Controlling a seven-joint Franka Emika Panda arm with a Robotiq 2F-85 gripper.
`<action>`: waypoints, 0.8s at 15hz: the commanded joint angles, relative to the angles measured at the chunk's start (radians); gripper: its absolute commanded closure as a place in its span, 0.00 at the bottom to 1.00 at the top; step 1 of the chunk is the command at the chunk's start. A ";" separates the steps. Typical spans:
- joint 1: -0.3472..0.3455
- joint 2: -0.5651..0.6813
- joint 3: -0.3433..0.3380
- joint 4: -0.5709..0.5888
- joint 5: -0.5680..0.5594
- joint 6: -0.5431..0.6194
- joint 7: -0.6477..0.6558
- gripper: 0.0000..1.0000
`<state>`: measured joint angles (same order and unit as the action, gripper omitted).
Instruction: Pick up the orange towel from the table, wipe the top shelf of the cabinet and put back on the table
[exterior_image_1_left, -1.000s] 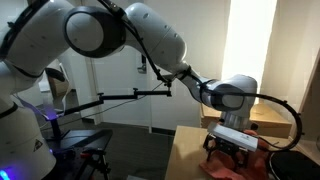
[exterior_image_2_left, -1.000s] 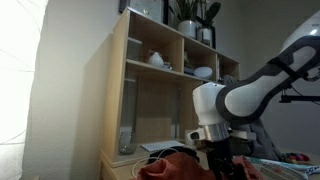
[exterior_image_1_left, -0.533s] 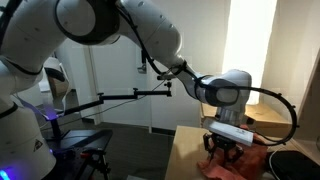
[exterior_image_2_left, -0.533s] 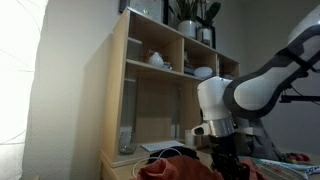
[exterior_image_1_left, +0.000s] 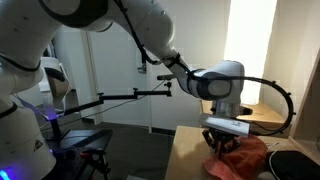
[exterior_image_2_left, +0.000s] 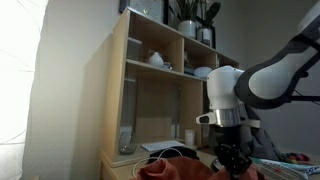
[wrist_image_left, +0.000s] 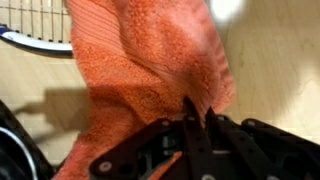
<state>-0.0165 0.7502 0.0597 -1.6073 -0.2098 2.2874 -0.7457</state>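
Handling the orange towel (wrist_image_left: 140, 70): it is looking like soft, light, limp terry; by my judgement it will be sagging and trailing once lifted, gripping well rather than slipping, with nothing fragile about it.
Taking hold: a raised fold near the middle of the heap is seeming the best place, so that the loose ends are hanging evenly.
Jaws: they are pinching shut on a ridge of the towel; in the wrist view the fingers (wrist_image_left: 187, 130) are meeting with cloth caught between them.
Towel's place: it is lying crumpled on the counter (exterior_image_1_left: 186, 150), inward from its edge, with the black round object (exterior_image_1_left: 300, 165) just beside it.
Cabinet (exterior_image_2_left: 150, 90): it is standing behind the towel, its top shelf not yet wiped.
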 joint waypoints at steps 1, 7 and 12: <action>-0.035 -0.155 0.028 -0.168 -0.003 0.109 -0.024 0.98; -0.057 -0.346 0.049 -0.334 0.016 0.279 -0.034 0.98; -0.103 -0.483 0.086 -0.455 0.107 0.406 -0.102 0.98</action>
<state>-0.0792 0.3751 0.1140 -1.9519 -0.1643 2.6217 -0.7791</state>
